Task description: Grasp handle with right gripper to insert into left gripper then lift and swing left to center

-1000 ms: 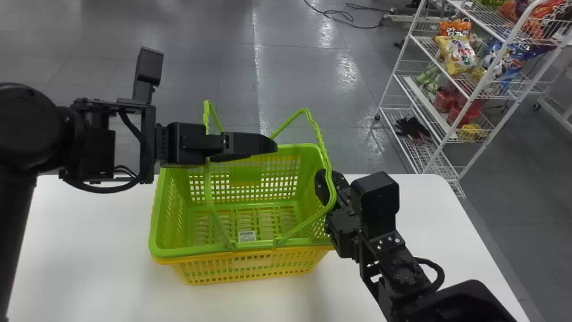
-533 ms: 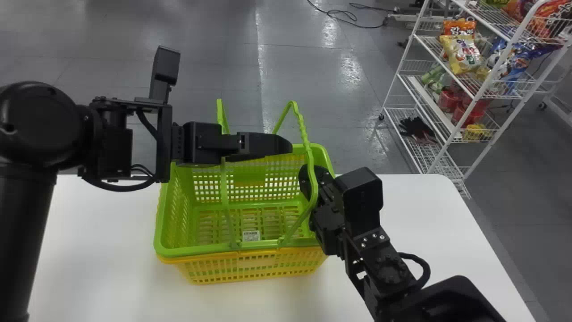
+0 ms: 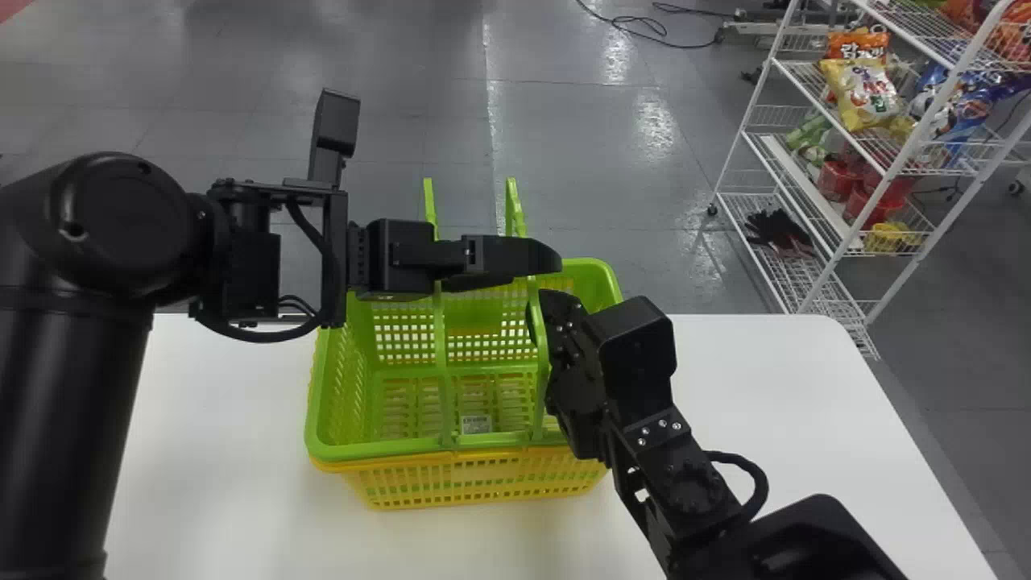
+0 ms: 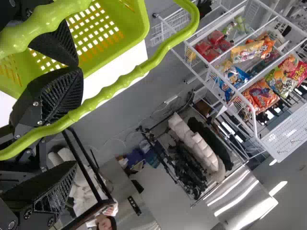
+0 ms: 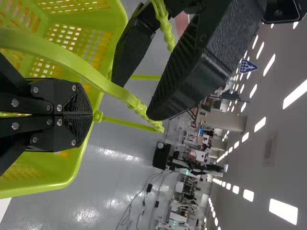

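While the likely light basket (image 3: 378, 449) is sitting on the worktop (image 3: 725, 387), its seemingly bendy handles (image 3: 541, 354) are inviting a mid-grip hold, left pincer (image 4: 76, 120) gaping at twelve o'clock, right pincer (image 5: 91, 115) pressed together at two.

Black arms (image 3: 72, 419); rounded joint cover (image 3: 121, 221); looped black cable (image 3: 761, 475); boxy wrist housing (image 3: 334, 125); silver screws (image 3: 662, 423); ridged finger pads (image 4: 62, 96).

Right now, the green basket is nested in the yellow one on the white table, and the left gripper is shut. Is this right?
Not quite: the left gripper is open, its fingers clearly apart in the right wrist view. The green basket is indeed nested in the yellow one on the white table.
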`<state>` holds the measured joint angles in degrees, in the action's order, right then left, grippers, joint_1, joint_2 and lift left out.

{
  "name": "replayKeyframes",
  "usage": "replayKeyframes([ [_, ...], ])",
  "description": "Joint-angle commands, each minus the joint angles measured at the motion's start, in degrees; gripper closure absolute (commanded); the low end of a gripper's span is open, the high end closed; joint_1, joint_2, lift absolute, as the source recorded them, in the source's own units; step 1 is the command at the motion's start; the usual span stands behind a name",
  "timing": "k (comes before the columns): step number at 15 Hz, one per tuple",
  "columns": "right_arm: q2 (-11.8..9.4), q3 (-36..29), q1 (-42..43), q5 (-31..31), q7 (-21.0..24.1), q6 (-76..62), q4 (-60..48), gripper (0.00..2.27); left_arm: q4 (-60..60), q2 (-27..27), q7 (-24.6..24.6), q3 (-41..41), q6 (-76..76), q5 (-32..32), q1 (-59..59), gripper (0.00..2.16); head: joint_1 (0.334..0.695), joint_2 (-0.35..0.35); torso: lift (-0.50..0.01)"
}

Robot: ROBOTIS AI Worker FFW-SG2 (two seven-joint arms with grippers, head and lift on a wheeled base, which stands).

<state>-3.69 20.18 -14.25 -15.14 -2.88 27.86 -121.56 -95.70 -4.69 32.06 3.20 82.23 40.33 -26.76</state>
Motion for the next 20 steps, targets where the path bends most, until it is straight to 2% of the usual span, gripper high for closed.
replayKeyframes([
  [1, 0.0, 0.4, -0.2, -0.3, 0.1, 0.2, -0.1, 2.10, 1.0, 0.9, -0.1, 0.0, 0.0, 0.5, -0.7, 0.08, 0.695, -0.087, -0.093],
  [8, -0.1, 0.4, -1.3, -1.2, 0.1, 0.6, -0.9, 2.10, 2.8, 1.8, -0.2, -0.2, -1.6, 0.8, -1.4, 0.08, 0.695, -0.099, -0.093],
  [10, -0.4, -2.6, -3.4, -0.2, 0.8, -0.8, -2.8, 2.10, 3.7, 1.7, 0.1, -0.7, -1.6, 1.9, -1.4, 0.08, 0.695, -0.101, -0.093],
  [14, -0.9, -8.2, -9.7, 1.8, 0.8, -4.7, -6.8, 2.08, 7.7, 1.7, 0.4, -1.5, -2.1, 5.5, -2.2, 0.08, 0.695, -0.148, -0.093],
  [19, -0.9, -16.8, -19.8, 6.3, 0.6, -17.5, -9.4, 1.80, 13.8, 1.5, -0.1, -2.2, -2.1, 7.5, -5.0, 0.07, 0.695, -0.218, -0.093],
  [20, -0.8, -17.5, -21.0, 6.5, 0.4, -19.3, -8.8, 1.58, 15.5, 1.3, -0.1, -2.3, -1.9, 7.8, -6.0, 0.07, 0.695, -0.240, -0.093],
])
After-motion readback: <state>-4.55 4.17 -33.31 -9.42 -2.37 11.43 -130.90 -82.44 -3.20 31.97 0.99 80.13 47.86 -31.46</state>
